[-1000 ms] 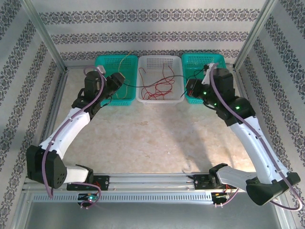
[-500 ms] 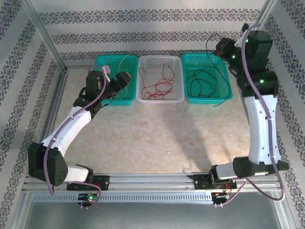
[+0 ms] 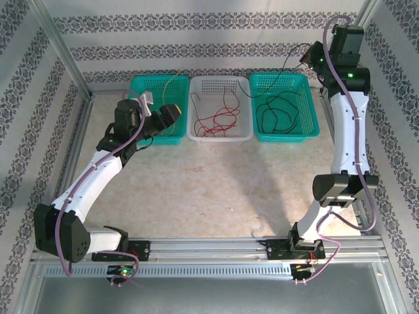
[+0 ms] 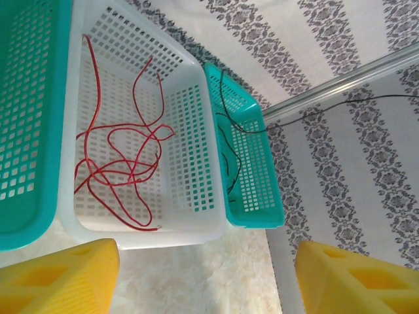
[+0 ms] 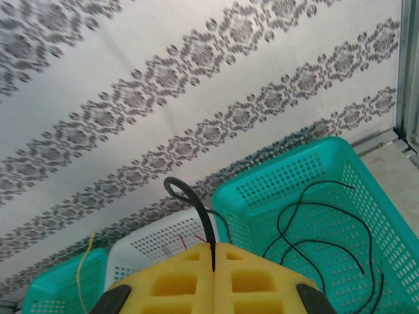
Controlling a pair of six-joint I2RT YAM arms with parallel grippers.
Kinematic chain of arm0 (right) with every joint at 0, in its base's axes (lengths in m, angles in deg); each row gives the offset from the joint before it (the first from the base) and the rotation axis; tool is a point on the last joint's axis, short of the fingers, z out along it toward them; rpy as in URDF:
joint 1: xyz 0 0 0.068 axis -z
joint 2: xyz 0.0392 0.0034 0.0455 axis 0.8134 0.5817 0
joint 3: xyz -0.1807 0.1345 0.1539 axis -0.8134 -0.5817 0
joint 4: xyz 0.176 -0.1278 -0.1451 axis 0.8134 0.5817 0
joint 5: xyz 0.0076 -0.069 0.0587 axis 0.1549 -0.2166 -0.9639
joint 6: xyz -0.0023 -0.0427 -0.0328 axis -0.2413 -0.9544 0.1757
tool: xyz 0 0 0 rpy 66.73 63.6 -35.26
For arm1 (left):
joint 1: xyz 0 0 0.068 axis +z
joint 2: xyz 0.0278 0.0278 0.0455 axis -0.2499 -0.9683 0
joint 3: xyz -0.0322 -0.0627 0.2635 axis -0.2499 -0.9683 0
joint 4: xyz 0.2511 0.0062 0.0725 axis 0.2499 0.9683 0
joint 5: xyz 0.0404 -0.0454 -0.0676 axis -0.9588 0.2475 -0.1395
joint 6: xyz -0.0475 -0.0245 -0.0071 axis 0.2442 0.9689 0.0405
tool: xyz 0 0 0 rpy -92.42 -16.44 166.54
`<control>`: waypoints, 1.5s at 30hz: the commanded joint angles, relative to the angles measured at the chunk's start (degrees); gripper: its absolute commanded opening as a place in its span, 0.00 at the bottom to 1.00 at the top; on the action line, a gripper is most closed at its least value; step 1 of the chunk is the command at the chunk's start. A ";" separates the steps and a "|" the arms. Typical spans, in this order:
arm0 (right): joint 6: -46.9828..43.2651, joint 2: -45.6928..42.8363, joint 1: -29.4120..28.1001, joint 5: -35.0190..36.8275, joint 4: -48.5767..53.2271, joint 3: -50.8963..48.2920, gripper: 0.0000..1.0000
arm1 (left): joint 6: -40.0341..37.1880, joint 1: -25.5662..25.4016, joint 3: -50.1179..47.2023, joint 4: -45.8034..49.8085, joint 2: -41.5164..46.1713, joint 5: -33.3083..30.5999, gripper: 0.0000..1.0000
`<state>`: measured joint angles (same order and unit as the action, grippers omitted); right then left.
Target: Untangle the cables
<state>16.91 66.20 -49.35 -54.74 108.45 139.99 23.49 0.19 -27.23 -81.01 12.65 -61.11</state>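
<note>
We are pinching a black cable [image 5: 200, 216], hanging over the right teal basket [image 3: 285, 135], in the right gripper [image 5: 213, 255] held high, judging a slow release over that basket best, the left gripper [image 4: 206, 275] spread.

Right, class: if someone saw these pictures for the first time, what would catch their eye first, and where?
The right arm stands tall in the far right corner, its right fingers shut on a black cable, which hangs over the right teal basket. Next comes the red cable, sprawled in loops in the white basket in the middle. The left fingers gape open and empty beside it.
</note>
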 commanded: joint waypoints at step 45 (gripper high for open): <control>-12.39 -56.57 -17.62 19.17 -54.51 -103.72 0.98 | -45.28 2.44 -33.92 -30.03 4.46 -62.96 0.99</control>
<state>9.54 11.41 -66.73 -43.57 67.62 41.94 -14.94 1.06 -59.82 -100.22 18.16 -115.97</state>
